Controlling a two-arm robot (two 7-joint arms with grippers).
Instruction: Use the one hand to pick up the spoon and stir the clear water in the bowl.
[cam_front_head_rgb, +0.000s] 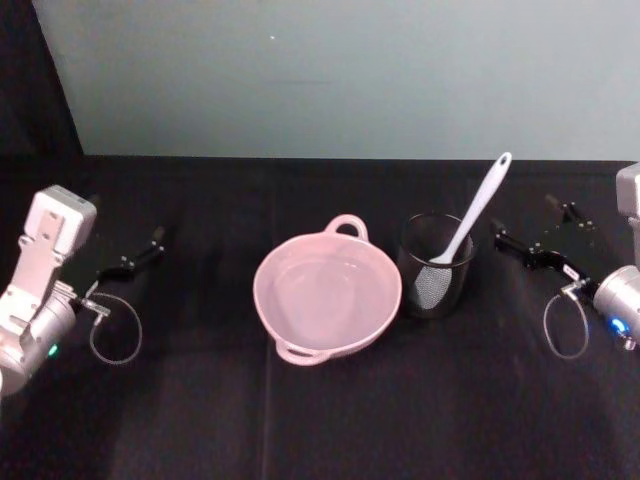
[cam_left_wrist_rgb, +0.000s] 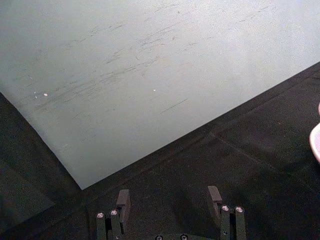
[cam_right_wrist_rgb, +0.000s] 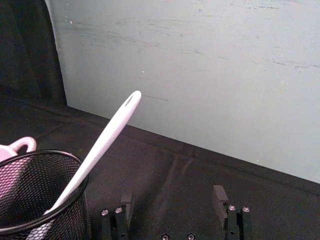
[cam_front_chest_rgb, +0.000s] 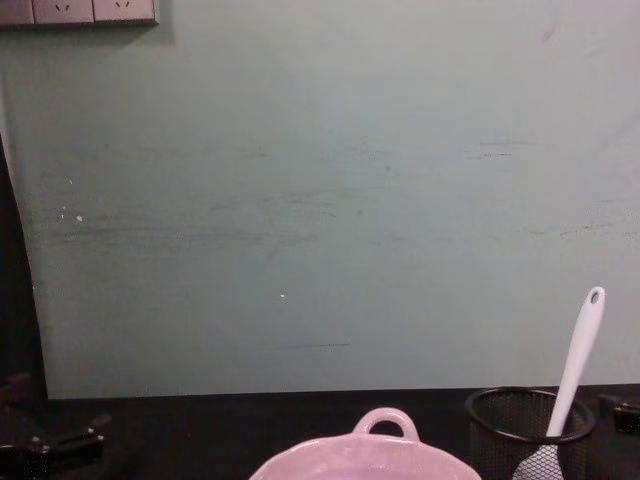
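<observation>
Head: bowl (cam_front_head_rgb: 328, 297) mid-counter (cam_front_head_rgb: 300, 420), mesh cup (cam_front_head_rgb: 437, 266) just right of it with the spoon (cam_front_head_rgb: 470, 225) leaning inside; left hand (cam_front_head_rgb: 130, 262) and right hand (cam_front_head_rgb: 535, 245) at the far sides.
Left wrist: fingers (cam_left_wrist_rgb: 123, 201) spread, empty.
Right wrist: fingers (cam_right_wrist_rgb: 219, 196) spread, empty, near the cup (cam_right_wrist_rgb: 37, 195).
Chest: spoon handle (cam_front_chest_rgb: 580, 345) rises above the cup (cam_front_chest_rgb: 528, 430).

Lab bench: black cloth (cam_front_head_rgb: 330, 420), bare wall (cam_front_head_rgb: 330, 70).

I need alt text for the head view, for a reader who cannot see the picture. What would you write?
A wide pale pink glossy bowl sits mid-table on black cloth, beside a black wire-mesh cup holding a white long-handled spoon that leans out toward the wall. The black left gripper and right gripper rest open at either side, touching nothing.
</observation>
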